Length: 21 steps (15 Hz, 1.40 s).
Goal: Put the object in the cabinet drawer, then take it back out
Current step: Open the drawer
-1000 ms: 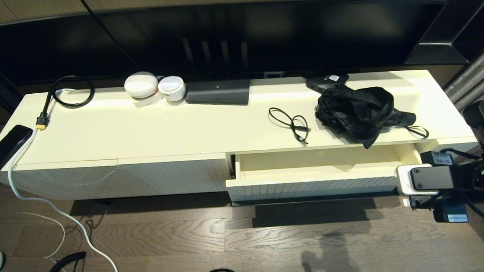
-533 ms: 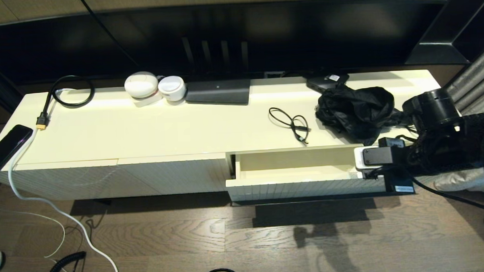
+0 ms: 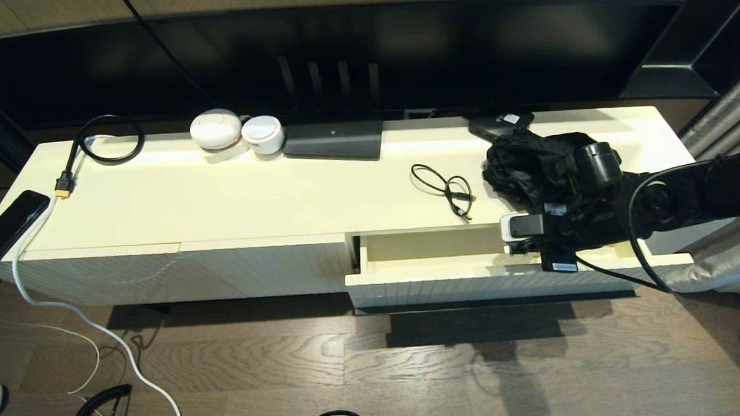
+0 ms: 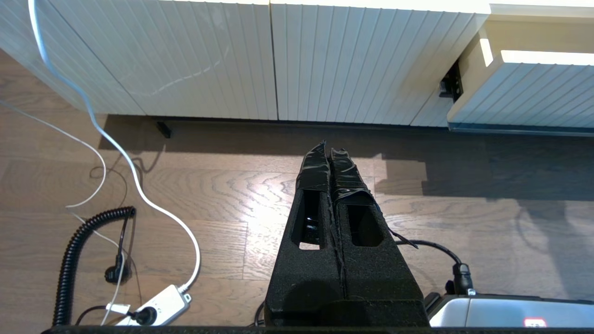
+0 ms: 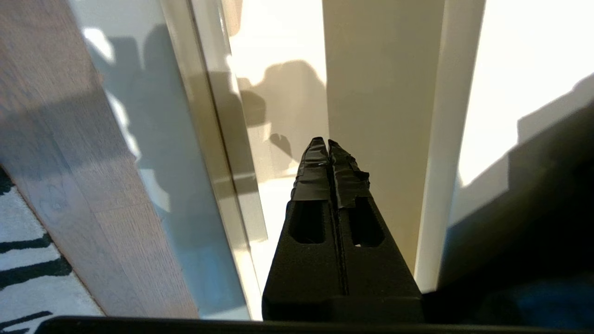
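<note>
The cabinet drawer (image 3: 470,271) stands pulled open on the cabinet's right half, and the part of its smooth cream interior that shows is bare. My right arm (image 3: 598,215) reaches over its right part, hiding that end. In the right wrist view my right gripper (image 5: 328,141) is shut and empty, pointing down into the drawer (image 5: 218,153). A thin black cable (image 3: 446,190) and a crumpled black bag (image 3: 541,165) lie on the cabinet top behind the drawer. My left gripper (image 4: 327,147) is shut and empty, parked over the wood floor in front of the handle-less ribbed panels.
On the cabinet top are two white round cases (image 3: 216,130), a flat black box (image 3: 334,140), a coiled black cord (image 3: 106,140) and a phone (image 3: 10,225) at the left edge. A white cable (image 3: 72,311), a coiled cord (image 4: 79,250) and a power strip (image 4: 158,304) lie on the floor.
My right arm has swung in from the cabinet's right front corner, down and to the left, and is over the open drawer's right part. The drawer and the things on top have not moved.
</note>
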### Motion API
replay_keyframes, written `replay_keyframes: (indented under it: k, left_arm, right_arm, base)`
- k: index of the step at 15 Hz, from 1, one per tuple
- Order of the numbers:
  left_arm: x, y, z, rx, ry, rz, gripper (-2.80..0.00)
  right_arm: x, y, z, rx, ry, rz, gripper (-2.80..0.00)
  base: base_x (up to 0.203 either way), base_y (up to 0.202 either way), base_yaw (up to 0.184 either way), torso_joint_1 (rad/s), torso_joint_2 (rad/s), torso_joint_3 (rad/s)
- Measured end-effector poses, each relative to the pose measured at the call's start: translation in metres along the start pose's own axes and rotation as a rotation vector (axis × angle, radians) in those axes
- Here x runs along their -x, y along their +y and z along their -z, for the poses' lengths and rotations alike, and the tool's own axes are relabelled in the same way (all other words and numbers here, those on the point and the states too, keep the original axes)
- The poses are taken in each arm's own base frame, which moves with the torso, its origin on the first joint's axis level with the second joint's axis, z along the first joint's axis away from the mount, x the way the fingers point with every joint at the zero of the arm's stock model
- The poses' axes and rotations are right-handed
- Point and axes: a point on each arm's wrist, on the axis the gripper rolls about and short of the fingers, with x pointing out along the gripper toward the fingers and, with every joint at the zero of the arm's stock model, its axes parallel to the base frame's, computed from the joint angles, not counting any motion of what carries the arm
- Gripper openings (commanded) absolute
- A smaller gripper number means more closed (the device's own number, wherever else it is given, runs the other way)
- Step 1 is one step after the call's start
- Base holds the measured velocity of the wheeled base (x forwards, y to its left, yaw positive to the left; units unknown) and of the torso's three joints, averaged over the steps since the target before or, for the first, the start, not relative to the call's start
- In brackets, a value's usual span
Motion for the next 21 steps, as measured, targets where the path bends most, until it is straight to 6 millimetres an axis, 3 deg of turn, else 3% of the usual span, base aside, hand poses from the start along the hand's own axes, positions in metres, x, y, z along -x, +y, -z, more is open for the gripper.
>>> replay_keyframes:
  k: [7,21]
  left_arm:
    - [0.0,0.0,0.0,0.0,0.0,0.0,-2.8]
    - [0.0,0.0,0.0,0.0,0.0,0.0,-2.8]
  right_arm:
    - [0.011,0.015,-0.004,0.009,0.025,-0.117,-2.8]
    - [0.013,0.08,0.006,0.021,0.052,-0.224,-2.8]
  base:
    - [0.0,0.0,0.0,0.0,0.0,0.0]
    - [0.0,0.0,0.0,0.0,0.0,0.0]
